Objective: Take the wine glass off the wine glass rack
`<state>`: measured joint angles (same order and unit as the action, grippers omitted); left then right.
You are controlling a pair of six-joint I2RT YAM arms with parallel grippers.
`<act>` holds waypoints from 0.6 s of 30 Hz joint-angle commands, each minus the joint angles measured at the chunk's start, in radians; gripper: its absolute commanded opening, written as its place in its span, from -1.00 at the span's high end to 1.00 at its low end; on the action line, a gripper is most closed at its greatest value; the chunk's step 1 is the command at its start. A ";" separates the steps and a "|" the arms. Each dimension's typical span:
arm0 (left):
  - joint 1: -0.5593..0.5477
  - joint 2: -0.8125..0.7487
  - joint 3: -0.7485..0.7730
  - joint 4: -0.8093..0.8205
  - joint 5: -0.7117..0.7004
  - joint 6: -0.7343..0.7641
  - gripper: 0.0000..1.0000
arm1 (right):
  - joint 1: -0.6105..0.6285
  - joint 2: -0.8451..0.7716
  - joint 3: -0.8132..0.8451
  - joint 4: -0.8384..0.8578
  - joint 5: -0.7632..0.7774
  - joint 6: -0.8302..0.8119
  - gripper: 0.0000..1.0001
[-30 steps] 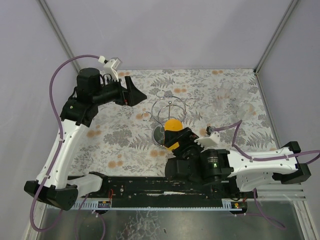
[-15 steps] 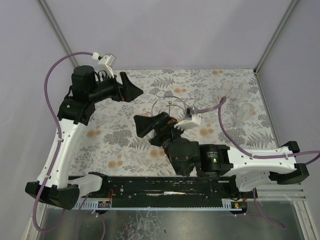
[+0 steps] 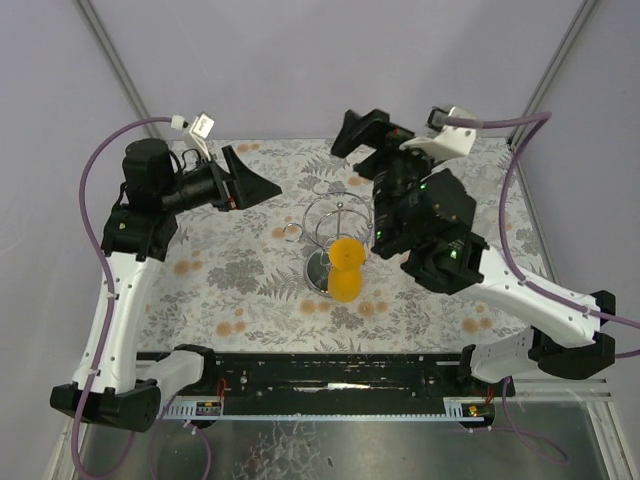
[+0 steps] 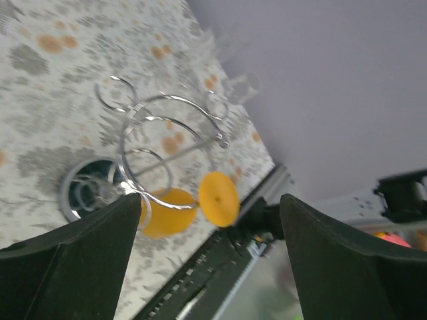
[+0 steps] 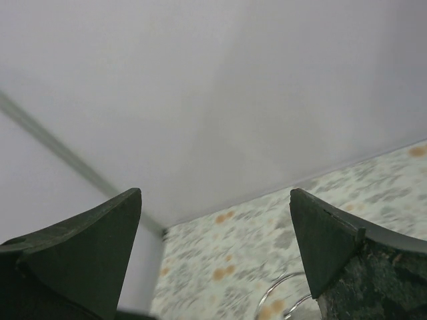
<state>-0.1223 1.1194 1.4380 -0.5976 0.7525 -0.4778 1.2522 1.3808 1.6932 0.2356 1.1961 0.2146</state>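
The glass (image 3: 346,270), orange, sits at the near side of the rack (image 3: 338,215), which stands mid-bench on its shiny disc base. From the left wrist view its orange foot and bowl lie against the wire loops, so it looks not yet lifted off, though whether it truly hangs there cannot be told.

The big change is the right gripper (image 3: 352,130). A second ago it was low at the near side, right over the glass. Half a second ago it had swung to the rack's left. Now it is raised and out by the far edge, pointing at the back wall, with its jaws spread wide and nothing between them (its own camera sees wall, the far-left corner, cloth and part of the rack's wire loops). That reads as a retreat without the glass, so the grasp has to be set up again.

The left gripper (image 3: 255,175) has drawn back a little toward the left edge. It is well apart from the rack and faces it, with its jaws wide and empty.

The bench wears a fern-print cloth (image 3: 230,270) with orange spots. Pale lilac walls (image 3: 330,60) close it in, with a grey post (image 3: 545,70) at each far corner.
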 commanded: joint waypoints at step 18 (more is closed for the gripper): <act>0.000 -0.077 -0.163 -0.001 0.302 -0.227 -0.66 | -0.413 0.243 0.318 -0.404 -0.482 0.249 -0.97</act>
<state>-0.1226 1.0660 1.2598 -0.6052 0.9936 -0.6960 0.8928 1.4994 1.8568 -0.0311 0.9089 0.3439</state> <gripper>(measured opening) 0.829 0.989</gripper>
